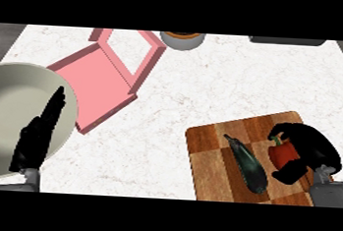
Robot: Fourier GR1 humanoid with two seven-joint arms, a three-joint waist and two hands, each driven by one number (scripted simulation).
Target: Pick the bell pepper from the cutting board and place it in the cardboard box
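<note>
At the near right, my right hand point(309, 150) curls its fingers and thumb round the red bell pepper point(284, 153), which sits on the cutting board point(214, 154) just right of a dark eggplant point(247, 165) lying lengthwise. My left hand point(39, 132) rests open at the near left, fingers straight, over a large pale bowl point(16, 89). The pink box point(103, 82) lies farther off, up and to the left of the pepper and well apart from it, so I judge the carry runs diagonally across the counter point(227, 76).
</note>
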